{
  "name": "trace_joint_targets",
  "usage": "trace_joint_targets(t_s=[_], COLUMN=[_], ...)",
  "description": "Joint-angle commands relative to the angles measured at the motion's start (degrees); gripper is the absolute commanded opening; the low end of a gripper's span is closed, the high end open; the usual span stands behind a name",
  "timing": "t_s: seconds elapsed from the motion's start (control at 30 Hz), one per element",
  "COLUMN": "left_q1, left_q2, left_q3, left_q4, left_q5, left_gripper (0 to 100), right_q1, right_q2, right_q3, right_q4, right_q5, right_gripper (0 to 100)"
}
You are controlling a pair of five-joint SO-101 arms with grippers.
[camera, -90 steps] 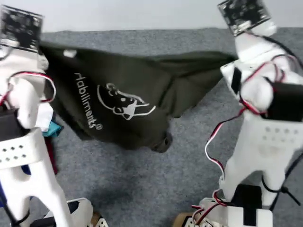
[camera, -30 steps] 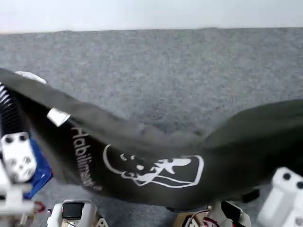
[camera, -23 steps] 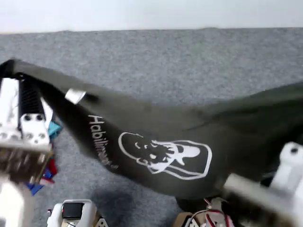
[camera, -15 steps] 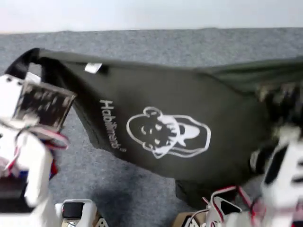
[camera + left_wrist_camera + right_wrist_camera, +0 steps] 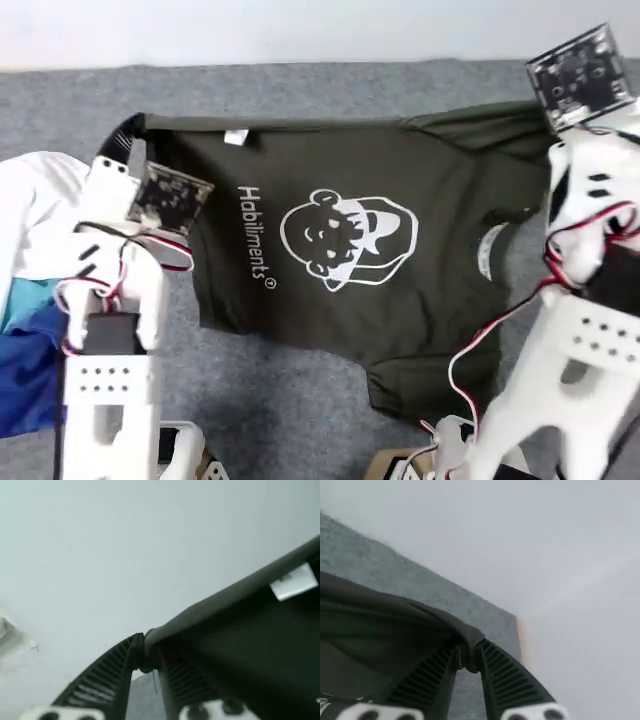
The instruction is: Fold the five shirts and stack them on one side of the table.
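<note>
The left gripper (image 5: 146,655) and the right gripper (image 5: 468,661) each pinch only a thin edge of the dark green T-shirt (image 5: 430,270), so pulling it tighter may slip it out.

bare grey mat (image 5: 300,92) beyond stretched shirt (image 5: 330,300), clothes pile (image 5: 30,240) crowding one side

The right arm (image 5: 585,230) hides part of the dark green shirt (image 5: 300,300). The left arm (image 5: 110,340) and the picture's edge cut off the clothing pile (image 5: 28,350).
</note>
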Motion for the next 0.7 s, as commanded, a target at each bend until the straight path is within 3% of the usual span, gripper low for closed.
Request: trace_joint_targets(t_s=[0.0, 0.1, 0.37, 0.67], left_q1=[-0.5, -0.5, 0.9, 4.0], left_q2=[4.7, 12.0, 36.7, 58.6], left_q3=[2.9, 0.7, -16.7, -38.9], left_q4=[-11.3, -15.3, -15.4, -15.4], left_q5=[-0.4, -0.3, -0.2, -0.1], left_gripper=[0, 0, 0, 0], right_q1=[-0.2, -0.2, -0.2, 0.7], right_q2=[-0.8, -0.8, -0.3, 7.3], right_q3=[4.3, 9.3, 19.7, 16.4], right_q4=[-6.4, -10.9, -24.2, -29.2], right_q5=[0.2, 0.1, 1.8, 3.3], right_gripper=[0.9, 0.9, 0.9, 0.9])
